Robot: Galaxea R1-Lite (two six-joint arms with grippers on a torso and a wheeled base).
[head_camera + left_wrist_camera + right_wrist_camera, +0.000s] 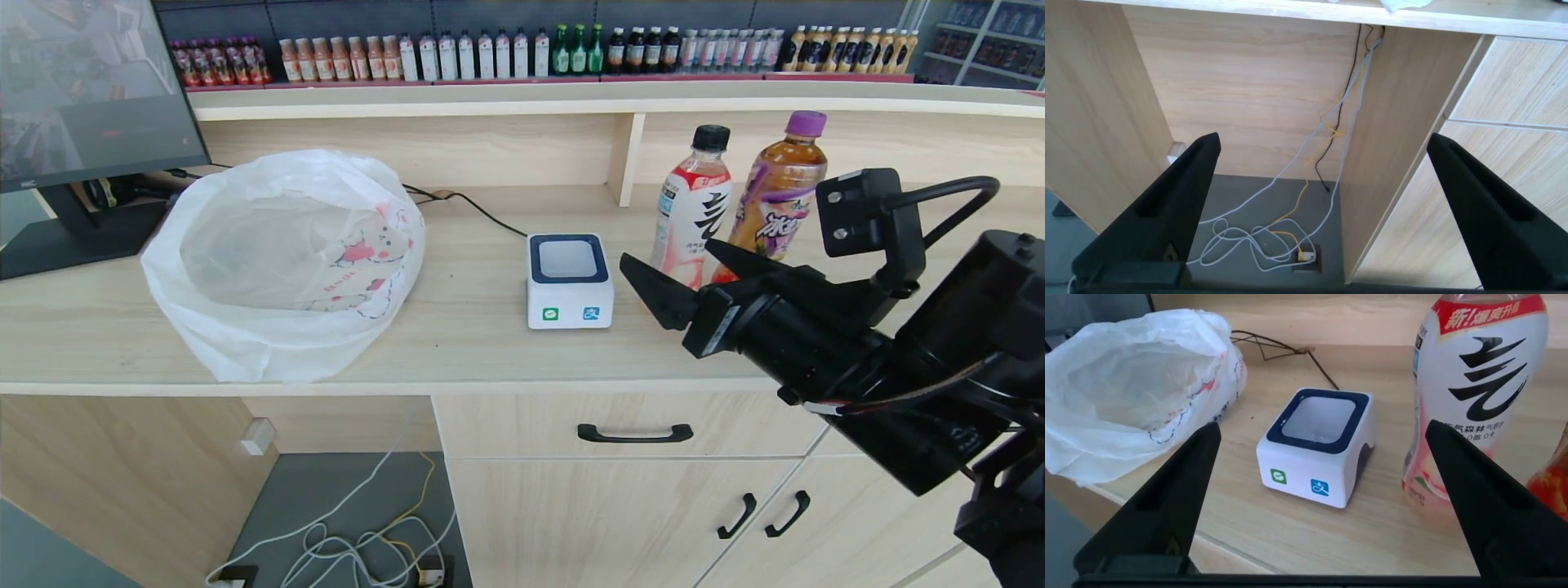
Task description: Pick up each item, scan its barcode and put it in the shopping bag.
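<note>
A pink-and-white bottle (692, 214) with a black cap and a brown bottle (776, 192) with a purple cap stand upright at the right of the wooden counter (457, 310). My right gripper (690, 273) hovers open just in front of them, nothing between its fingers; its wrist view shows the pink bottle (1474, 392) close ahead, with the brown bottle (1550, 474) at the frame edge. The white scanner box (569, 280) (1319, 447) sits mid-counter. A white plastic shopping bag (286, 261) (1139, 384) lies open at the left. My left gripper (1323, 212) hangs open in front of the counter, facing the floor cables.
A monitor (86, 90) stands at the counter's back left, with a black cable (473, 208) trailing behind the bag. Drawers with black handles (634, 433) sit under the counter. Loose cables (1266, 241) lie on the floor in the open bay. A shelf of bottles (539, 51) runs along the back.
</note>
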